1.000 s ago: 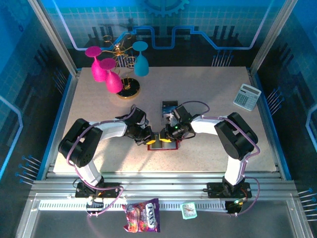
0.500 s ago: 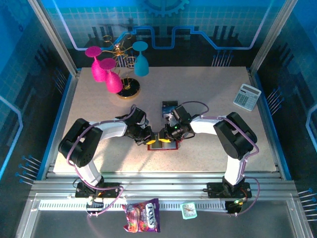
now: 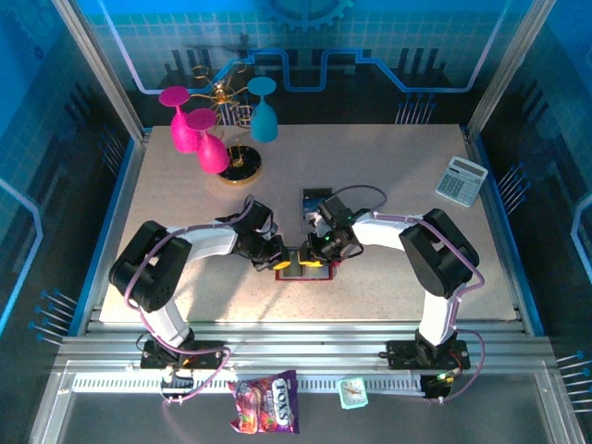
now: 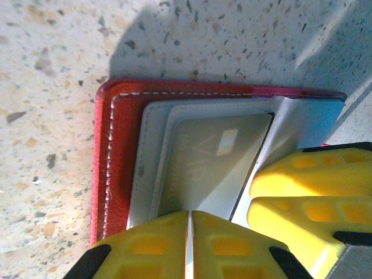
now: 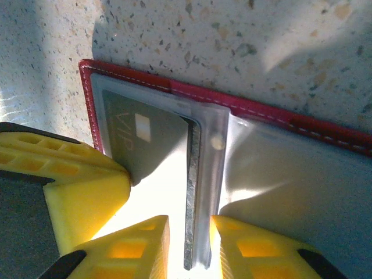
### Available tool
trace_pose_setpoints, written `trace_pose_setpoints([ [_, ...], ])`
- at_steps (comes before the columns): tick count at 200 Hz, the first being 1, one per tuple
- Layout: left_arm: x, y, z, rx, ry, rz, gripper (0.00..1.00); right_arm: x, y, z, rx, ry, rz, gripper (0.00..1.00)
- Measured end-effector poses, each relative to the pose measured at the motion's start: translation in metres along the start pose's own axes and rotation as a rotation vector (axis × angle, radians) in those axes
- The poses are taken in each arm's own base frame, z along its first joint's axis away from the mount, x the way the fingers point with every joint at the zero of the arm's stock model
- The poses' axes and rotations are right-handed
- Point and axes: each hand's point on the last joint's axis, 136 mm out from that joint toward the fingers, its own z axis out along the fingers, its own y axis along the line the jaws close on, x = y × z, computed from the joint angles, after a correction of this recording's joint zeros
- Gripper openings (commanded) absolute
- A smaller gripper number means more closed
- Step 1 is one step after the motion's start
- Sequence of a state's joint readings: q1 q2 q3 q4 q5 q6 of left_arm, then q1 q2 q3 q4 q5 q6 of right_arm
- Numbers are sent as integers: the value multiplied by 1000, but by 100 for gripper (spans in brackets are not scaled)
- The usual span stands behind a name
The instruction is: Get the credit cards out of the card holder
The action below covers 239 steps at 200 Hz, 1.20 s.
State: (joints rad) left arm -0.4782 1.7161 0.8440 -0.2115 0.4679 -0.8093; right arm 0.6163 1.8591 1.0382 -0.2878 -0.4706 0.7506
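Red card holder (image 4: 113, 168) lies open, grey card (image 4: 203, 165) in its pocket.

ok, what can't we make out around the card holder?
Top external: card holder mostly under left hand and right hand; contents too small to read.
Left wrist: near edge of VIP card behind the left hand.
Right wrist: glare washes out below the card; holder's right side cut by the frame.
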Motion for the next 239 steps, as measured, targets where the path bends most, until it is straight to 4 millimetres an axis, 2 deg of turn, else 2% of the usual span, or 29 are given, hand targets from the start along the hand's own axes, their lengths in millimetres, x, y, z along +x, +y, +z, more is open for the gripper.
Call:
trace_pose_setpoints([
  [56,-1,-2,-2,-11,-1,-1,15,-4,15,-1,-84,-18,4,26],
  [123,0,0,-2,-19,2,-6,14,-1,20,2,-135,-7,17,26],
  [164,0,0,-2,-19,1,-6,14,1,11,8,-110,5,30,26],
  [239,-1,0,-2,-19,1,-6,14,1,3,4,-40,6,8,27],
])
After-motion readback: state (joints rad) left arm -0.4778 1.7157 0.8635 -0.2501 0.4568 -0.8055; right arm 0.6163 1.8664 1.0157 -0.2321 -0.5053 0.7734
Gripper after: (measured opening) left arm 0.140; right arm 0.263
